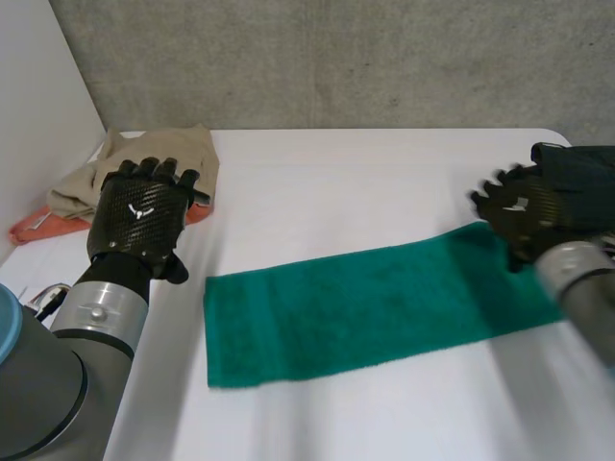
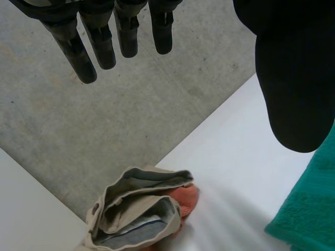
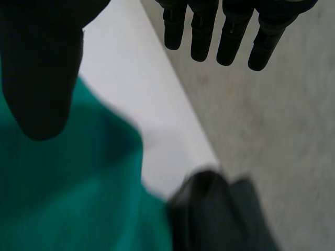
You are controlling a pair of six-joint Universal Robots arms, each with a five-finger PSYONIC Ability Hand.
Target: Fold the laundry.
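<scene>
Gaping beige trousers against orange cloth

No readable text, no labels, no numbers

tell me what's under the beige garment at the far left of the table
An orange cloth lies under the beige garment, its edge peeking out. The rest of it, and anything else beneath, is covered.

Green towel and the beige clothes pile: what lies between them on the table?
Nothing but bare white table; the left wrist view shows that stretch between the green towel and the beige clothes pile.
</scene>
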